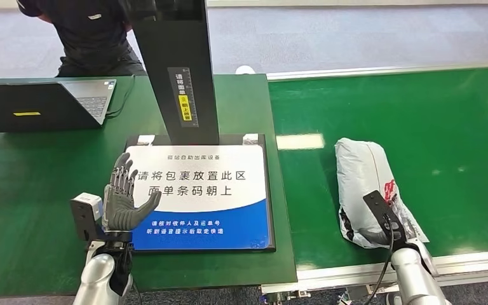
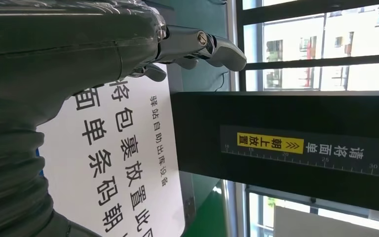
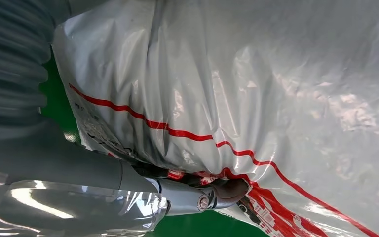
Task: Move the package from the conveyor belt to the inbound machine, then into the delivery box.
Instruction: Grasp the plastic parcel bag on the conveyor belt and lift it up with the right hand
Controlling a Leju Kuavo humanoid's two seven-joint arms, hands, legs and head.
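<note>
1. Package: a white plastic mailer bag with red print, lying on the green conveyor belt at the robot's right, near the belt's front edge.
2. Right hand: set against the near end of the package. In the right wrist view the thumb presses into the bag's wrinkled film beside the red stripe; the remaining fingers are hidden by the bag, so whether the hand has closed on the package cannot be told.
3. Left hand: raised with palm open and fingers spread, holding nothing, above the left edge of the inbound machine's platform.
4. Platform: a white and blue printed plate in a dark frame, lying flat on the green table, left of the belt and apart from the package.
5. Scanner column: a black upright post with a yellow label, rising from the platform's far edge.
6. Laptop: open on the table's far left.
7. Person: in dark clothing, behind the table.
</note>
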